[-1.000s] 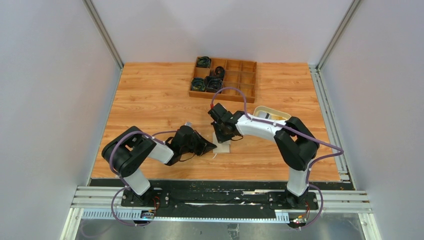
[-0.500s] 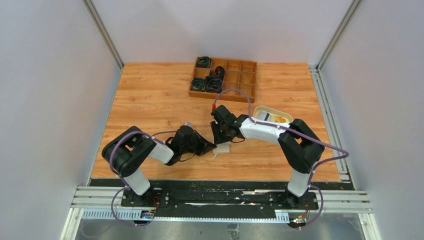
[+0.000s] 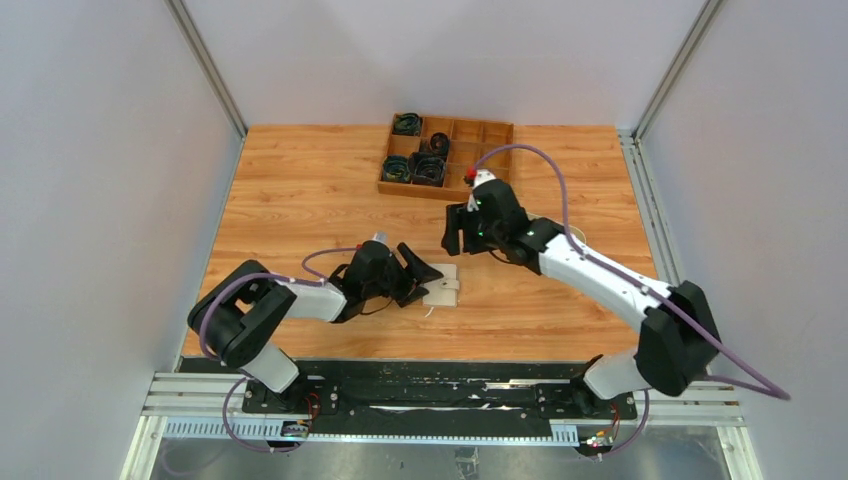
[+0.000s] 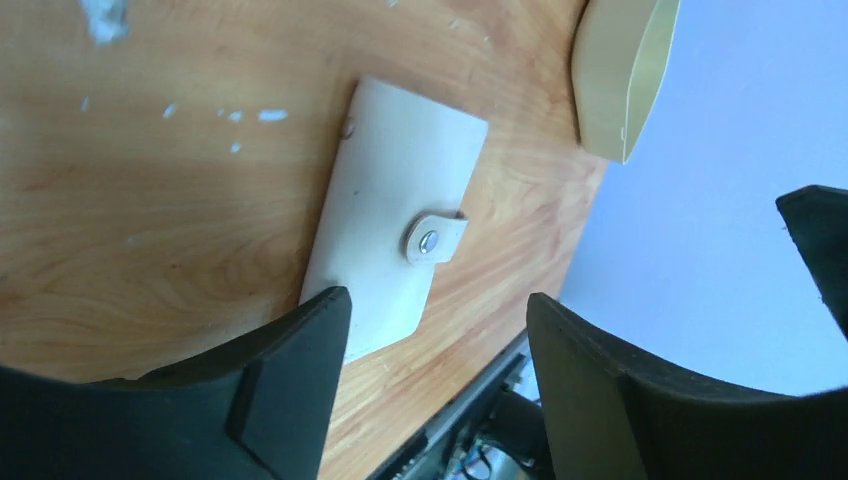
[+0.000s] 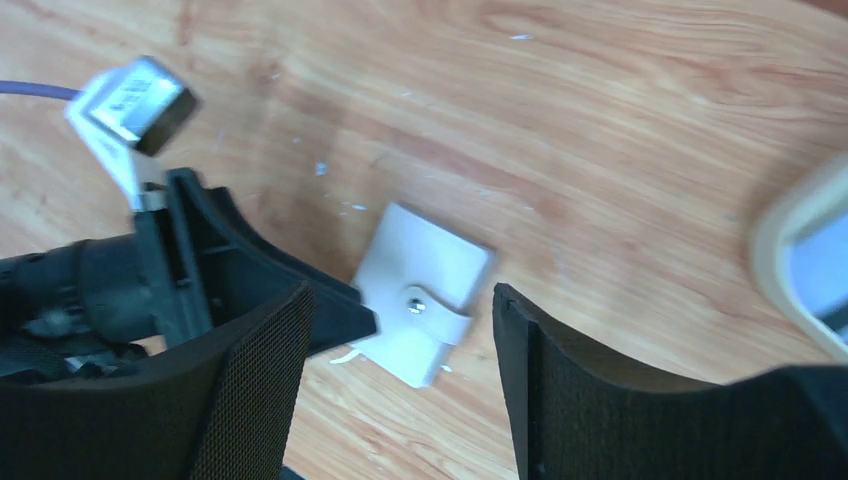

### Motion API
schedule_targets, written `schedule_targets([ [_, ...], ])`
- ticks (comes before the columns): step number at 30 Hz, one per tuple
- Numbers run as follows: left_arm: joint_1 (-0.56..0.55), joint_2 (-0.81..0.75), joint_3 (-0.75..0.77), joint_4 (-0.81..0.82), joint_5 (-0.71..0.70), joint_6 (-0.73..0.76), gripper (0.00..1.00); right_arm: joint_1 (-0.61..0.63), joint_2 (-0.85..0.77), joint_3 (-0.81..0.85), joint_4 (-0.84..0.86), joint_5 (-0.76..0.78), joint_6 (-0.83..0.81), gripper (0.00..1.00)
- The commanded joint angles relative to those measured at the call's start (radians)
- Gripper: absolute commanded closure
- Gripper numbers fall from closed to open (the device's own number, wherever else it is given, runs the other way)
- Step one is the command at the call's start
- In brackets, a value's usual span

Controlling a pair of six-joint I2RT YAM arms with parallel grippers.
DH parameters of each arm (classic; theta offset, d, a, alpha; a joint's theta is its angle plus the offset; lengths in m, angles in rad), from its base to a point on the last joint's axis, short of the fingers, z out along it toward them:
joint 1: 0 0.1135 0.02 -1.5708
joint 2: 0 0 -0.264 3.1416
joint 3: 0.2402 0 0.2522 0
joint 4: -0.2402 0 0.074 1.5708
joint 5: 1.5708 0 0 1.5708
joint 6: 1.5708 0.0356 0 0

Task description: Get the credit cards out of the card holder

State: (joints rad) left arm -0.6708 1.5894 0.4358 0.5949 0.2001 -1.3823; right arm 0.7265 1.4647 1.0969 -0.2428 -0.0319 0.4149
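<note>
The card holder [image 3: 443, 291] lies flat on the table, folded shut with its snap tab fastened; it shows in the left wrist view [image 4: 395, 245] and the right wrist view [image 5: 425, 293]. My left gripper [image 3: 421, 283] is open just left of it, one finger [image 4: 290, 385] at its near corner, holding nothing [image 4: 435, 300]. My right gripper [image 3: 462, 238] hangs open above and behind the holder, nothing between its fingers [image 5: 402, 292]. A grey-blue credit card [image 5: 822, 272] shows inside the cream tray at the frame edge. No card shows at the holder.
A cream oval tray [image 5: 778, 235] stands right of the holder, mostly hidden under my right arm in the top view; its wall [image 4: 610, 80] shows in the left wrist view. A brown wooden compartment box [image 3: 447, 158] with dark coiled items stands at the back.
Both grippers have opened. My right arm has lifted off the card holder and moved back a little. The left gripper has let go, and the holder lies shut on the table.
</note>
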Motion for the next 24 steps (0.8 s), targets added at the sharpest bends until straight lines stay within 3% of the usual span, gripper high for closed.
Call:
schedule_targets([
  [1, 0.003, -0.092, 0.076, -0.278, -0.119, 0.164, 0.14, -0.061, -0.110, -0.125, -0.027, 0.000, -0.041, 0.29],
  [3, 0.006, -0.139, 0.146, -0.402, -0.172, 0.237, 0.01, -0.083, -0.155, -0.176, -0.028, -0.002, -0.046, 0.26],
  [4, 0.007, -0.164, 0.181, -0.438, -0.193, 0.278, 0.00, -0.098, -0.174, -0.199, -0.026, -0.009, -0.044, 0.25],
  [8, 0.030, -0.248, 0.291, -0.636, -0.308, 0.470, 0.00, -0.163, -0.257, -0.295, 0.000, -0.072, -0.031, 0.24],
  [12, 0.128, -0.327, 0.313, -0.658, -0.250, 0.641, 0.00, -0.202, -0.352, -0.377, 0.045, -0.087, -0.032, 0.19],
  [17, 0.285, -0.473, 0.290, -0.744, -0.215, 0.839, 0.00, -0.207, -0.420, -0.406, 0.032, -0.001, -0.045, 0.18],
  [24, 0.322, -0.748, 0.211, -0.883, -0.399, 1.027, 0.00, -0.210, -0.432, -0.412, -0.011, 0.112, -0.036, 0.18],
])
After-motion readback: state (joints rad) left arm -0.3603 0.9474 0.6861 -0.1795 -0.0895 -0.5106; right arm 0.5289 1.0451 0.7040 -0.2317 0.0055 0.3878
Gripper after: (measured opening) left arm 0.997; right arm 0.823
